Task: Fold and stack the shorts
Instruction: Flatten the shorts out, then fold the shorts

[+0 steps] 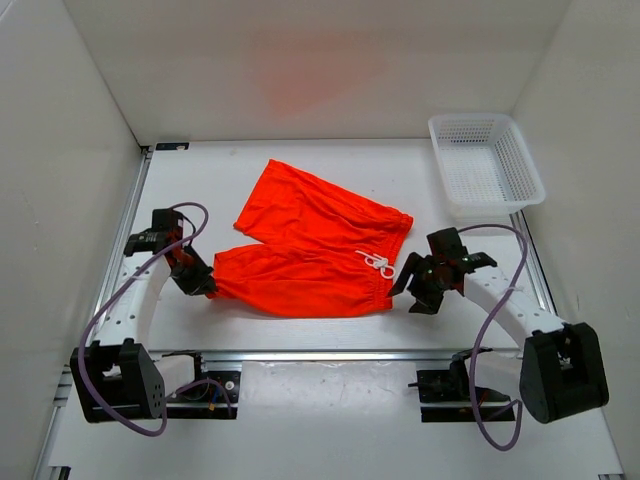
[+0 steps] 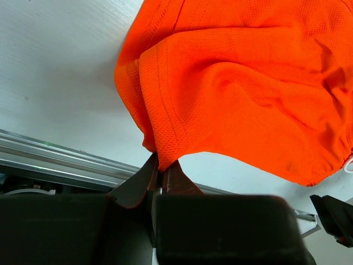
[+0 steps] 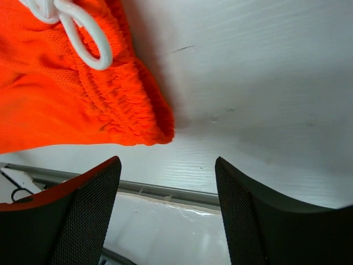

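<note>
Top external view: shorts [image 1: 315, 250] spread flat at mid-frame on the white worktop [image 1: 300, 165], bright orange-red, waistband [image 1: 402, 245] on the right, two legs fanned out to the left. Upper leg angled toward the upper left of centre; lower leg stretched leftward, nearer the bottom edge. White drawstring [image 1: 378, 264] loose on the fabric just inside the waistband. Left gripper [image 1: 207, 287] at the far left end of the lower leg, clamped on its hem corner. Right gripper [image 1: 418, 292] just right of the waistband's lower corner, fingers spread, gripping nothing, near the cloth but apart from it. White mesh basket [image 1: 487, 165] at upper right, well apart from the shorts.

Left wrist view: shorts [image 2: 237, 94] filling the upper right, mesh weave and stitched hem plain to see. Hem corner drawn down to a point and pinched between the closed fingers of the left gripper [image 2: 161, 172]. Metal rail [image 2: 55, 154] across the lower left, bare worktop above it.

Right wrist view: gathered waistband corner at upper left, drawstring loop lying on it. Right gripper [image 3: 167, 165] wide open at the bottom of the frame, both dark fingers clear of the fabric, white worktop between and beyond them.
</note>
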### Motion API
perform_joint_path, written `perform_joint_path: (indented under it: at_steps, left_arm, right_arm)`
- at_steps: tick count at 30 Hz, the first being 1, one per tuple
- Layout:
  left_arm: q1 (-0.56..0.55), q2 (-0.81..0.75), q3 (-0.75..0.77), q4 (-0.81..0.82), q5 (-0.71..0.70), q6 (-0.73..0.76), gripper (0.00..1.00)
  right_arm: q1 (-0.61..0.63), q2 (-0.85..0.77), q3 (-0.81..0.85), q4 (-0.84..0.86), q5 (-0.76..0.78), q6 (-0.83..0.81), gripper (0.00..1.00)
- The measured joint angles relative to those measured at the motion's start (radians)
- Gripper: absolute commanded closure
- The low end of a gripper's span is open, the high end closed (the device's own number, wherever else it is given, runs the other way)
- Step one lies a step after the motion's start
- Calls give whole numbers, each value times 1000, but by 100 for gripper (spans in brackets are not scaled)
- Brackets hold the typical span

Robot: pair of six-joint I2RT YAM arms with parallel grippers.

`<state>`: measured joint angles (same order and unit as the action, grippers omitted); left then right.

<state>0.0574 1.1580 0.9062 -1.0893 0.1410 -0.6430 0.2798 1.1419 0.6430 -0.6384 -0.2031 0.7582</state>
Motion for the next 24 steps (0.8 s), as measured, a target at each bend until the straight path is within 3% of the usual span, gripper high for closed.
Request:
perform_joint_path:
  at_steps: [8,20,22,23,24]
  left_arm:
    - [0,7,1,2,0,0,90]
    - [0,13,59,9,0,-4,90]
    - [0,14,59,9,0,-5,90]
    - [0,14,59,9,0,-5,90]
    - [0,14,59,10,0,-5,90]
  right_arm:
    - [62,122,-24,150,-52,119,35]
    - [123,148,-113,298,-43,416,34]
    - [129,130,-124,301,-18,448,44]
    - [130,126,-127,304,-1,458,59]
    - [135,122,-132,311,26,470,91]
